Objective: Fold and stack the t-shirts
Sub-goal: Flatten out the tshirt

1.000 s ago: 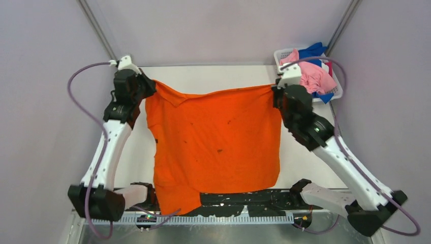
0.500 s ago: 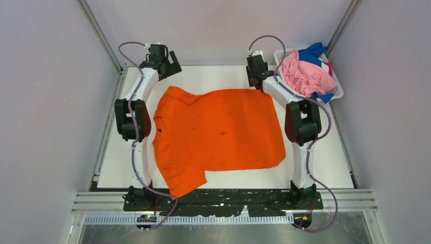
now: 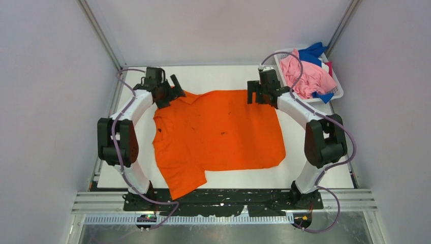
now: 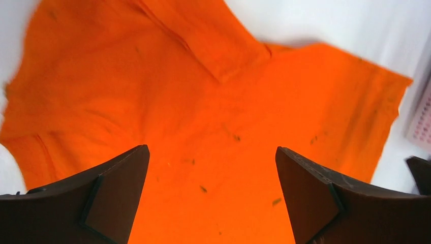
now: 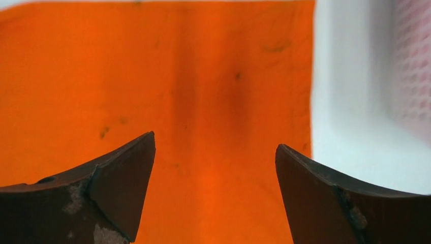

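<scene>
A white mesh basket (image 3: 337, 93) sits at the table's (image 3: 239, 179) far-right corner.

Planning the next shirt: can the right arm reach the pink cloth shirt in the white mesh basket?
Probably yes: the pink cloth shirt lies uncovered in the white mesh basket, and the right tool, open and empty, is close beside it.

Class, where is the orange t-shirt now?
In the top view, the orange t-shirt lies spread flat between left arm and right arm; the basket sits beyond its far right corner.
</scene>
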Tool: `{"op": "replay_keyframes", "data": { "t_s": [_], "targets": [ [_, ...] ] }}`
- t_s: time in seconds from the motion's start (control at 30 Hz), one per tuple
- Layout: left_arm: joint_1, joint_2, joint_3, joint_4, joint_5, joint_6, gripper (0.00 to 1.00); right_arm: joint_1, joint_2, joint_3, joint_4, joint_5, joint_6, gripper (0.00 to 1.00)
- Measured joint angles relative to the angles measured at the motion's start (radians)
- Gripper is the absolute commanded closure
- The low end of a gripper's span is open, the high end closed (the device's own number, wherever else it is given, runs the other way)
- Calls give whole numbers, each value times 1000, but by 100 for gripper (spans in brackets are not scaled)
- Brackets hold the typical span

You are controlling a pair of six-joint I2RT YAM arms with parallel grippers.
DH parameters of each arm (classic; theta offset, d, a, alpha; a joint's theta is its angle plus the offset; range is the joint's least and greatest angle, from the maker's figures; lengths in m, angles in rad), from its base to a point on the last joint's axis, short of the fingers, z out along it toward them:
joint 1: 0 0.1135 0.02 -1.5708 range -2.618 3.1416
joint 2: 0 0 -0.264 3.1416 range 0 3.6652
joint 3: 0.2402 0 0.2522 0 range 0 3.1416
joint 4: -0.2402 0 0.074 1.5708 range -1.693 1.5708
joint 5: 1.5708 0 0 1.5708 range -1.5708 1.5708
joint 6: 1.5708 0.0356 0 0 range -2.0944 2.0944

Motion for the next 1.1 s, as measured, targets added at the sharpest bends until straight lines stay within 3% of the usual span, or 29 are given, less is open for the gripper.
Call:
{"op": "replay_keyframes", "data": {
  "t_s": [0.13, 0.27, 0.47, 0.67, 0.97, 1.1],
  "targets": [
    [-39, -100, -162, 36, 72, -34, 0, 14, -100, -193, 26, -135, 70, 5],
    [-94, -166, -301, 48, 98, -53, 0, 42, -147, -319, -5, -157, 119, 5],
    [-132, -294, -508, 60, 104, -64, 0, 57, -392, -507, -148, -82, 208, 5],
    [-131, -396, -618, 59, 59, -65, 0, -5, -678, -625, -317, 13, 369, 2],
    [-131, -486, -671, 50, 4, -60, 0, -67, -782, -834, -461, -5, 534, 46],
    [-131, -488, -673, 50, 2, -58, 0, -69, -775, -856, -444, -11, 553, 72]
  ]
}}
